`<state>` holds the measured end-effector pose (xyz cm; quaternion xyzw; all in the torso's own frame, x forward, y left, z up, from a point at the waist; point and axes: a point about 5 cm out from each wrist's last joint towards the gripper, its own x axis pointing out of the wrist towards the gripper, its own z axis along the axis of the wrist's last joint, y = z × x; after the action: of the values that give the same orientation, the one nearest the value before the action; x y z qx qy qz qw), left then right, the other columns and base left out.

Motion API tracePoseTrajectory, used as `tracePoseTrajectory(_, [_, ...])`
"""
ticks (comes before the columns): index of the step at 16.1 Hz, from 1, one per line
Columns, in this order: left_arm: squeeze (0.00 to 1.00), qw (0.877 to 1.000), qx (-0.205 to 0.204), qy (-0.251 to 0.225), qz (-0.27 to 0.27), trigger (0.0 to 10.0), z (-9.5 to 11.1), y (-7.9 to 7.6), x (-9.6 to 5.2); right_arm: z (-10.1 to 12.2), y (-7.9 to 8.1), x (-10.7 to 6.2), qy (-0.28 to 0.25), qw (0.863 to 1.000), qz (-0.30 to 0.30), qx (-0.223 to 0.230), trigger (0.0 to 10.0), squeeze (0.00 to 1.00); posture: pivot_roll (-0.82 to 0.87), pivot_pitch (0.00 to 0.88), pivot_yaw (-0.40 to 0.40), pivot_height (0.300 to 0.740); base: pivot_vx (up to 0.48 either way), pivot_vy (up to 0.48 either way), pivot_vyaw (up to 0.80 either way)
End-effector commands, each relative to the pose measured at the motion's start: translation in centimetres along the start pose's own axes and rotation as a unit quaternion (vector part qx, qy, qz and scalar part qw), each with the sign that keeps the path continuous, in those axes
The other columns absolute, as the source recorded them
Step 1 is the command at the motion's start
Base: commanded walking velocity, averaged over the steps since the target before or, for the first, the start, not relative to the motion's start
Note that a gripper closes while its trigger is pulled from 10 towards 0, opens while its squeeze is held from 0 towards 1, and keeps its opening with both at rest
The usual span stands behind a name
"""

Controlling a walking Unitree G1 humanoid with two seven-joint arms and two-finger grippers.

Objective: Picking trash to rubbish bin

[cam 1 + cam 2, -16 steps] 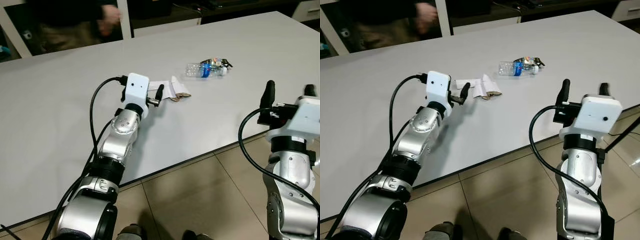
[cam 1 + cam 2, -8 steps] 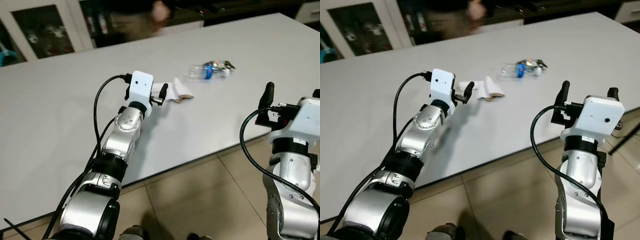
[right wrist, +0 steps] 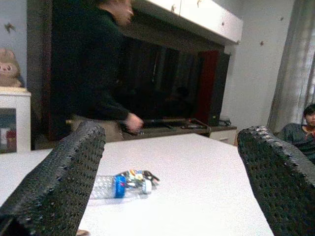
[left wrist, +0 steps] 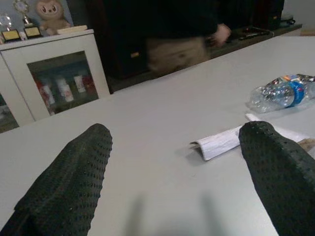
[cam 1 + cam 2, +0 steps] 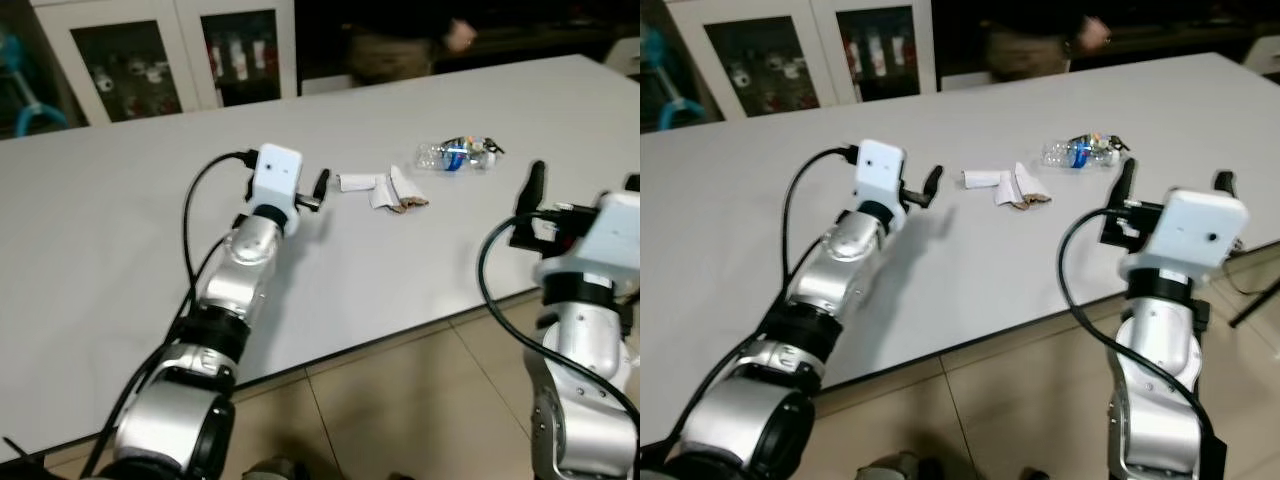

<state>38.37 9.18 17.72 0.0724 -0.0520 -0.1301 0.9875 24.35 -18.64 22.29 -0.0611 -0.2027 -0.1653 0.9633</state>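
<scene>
Cabinet (image 5: 160,62) with glass doors stands behind the tabletop (image 5: 100,230) at far left, small items on its shelves — too blurred for us to name.

Our left gripper (image 5: 320,190) reaches out over the pale tabletop, its silver arm stretched forward from the lower left. Jaws spread wide with nothing between them; in the left wrist view both black fingers (image 4: 74,177) frame bare surface and part of the paper ahead. The gripper sits just short of the paper (image 5: 360,181), not touching it.

The paper is a folded white piece lying flat near the middle of the tabletop. Just beside it, on its right, lies a second scrap (image 5: 400,192), white with a brown edge; whether the two touch we cannot tell.

Further right and a little farther back, the bottle (image 5: 452,156) — a crushed clear plastic one with a blue label — lies on its side, apart from the paper scraps. Some small dark bits cling at its right end; unclear what they are.

A person (image 5: 400,45) in dark top stands behind the far edge, hand (image 5: 462,36) blurred.

Our right gripper (image 5: 1170,180) is raised at the near right edge of the tabletop, over the edge and tiled floor (image 5: 400,400). Jaws wide apart, empty; the right wrist view looks between them at the bottle, well ahead.
</scene>
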Motion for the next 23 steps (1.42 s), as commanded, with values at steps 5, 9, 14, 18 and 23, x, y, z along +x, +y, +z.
tracePoseTrajectory(5, [0.0,1.0,-0.007,-0.003,-0.006,10.0,0.2,-0.9,0.2,0.2,-0.8,0.0,0.001,1.0,-0.012,-0.022,10.0,1.0,0.12,0.095,0.036,0.74,0.0,0.0,0.0])
tracePoseTrajectory(9, [0.0,1.0,-0.004,-0.016,-0.019,10.0,0.6,-1.5,0.5,0.3,-1.0,0.1,0.003,1.0,-0.01,-0.03,10.0,1.0,0.11,0.088,0.029,0.74,0.0,0.0,0.0])
tracePoseTrajectory(14, [0.0,0.995,0.008,-0.008,-0.098,10.0,0.0,-3.1,-0.1,-1.9,-2.6,-0.4,0.08,0.995,-0.028,-0.055,10.0,1.0,0.1,0.098,0.001,0.74,0.0,0.0,0.0])
tracePoseTrajectory(18, [0.0,0.986,0.024,0.012,-0.165,10.0,-1.9,-4.2,-1.4,-3.3,-2.6,-1.7,0.126,0.99,0.016,-0.064,10.0,0.01,0.07,0.102,-0.005,0.74,0.0,0.0,0.0])
tracePoseTrajectory(23, [0.0,0.972,-0.006,-0.035,-0.233,10.0,-1.1,-7.5,-2.7,-2.5,-1.4,-2.5,0.092,0.991,0.035,-0.091,10.0,0.0,0.03,0.08,0.027,0.74,0.049,0.0,0.0])
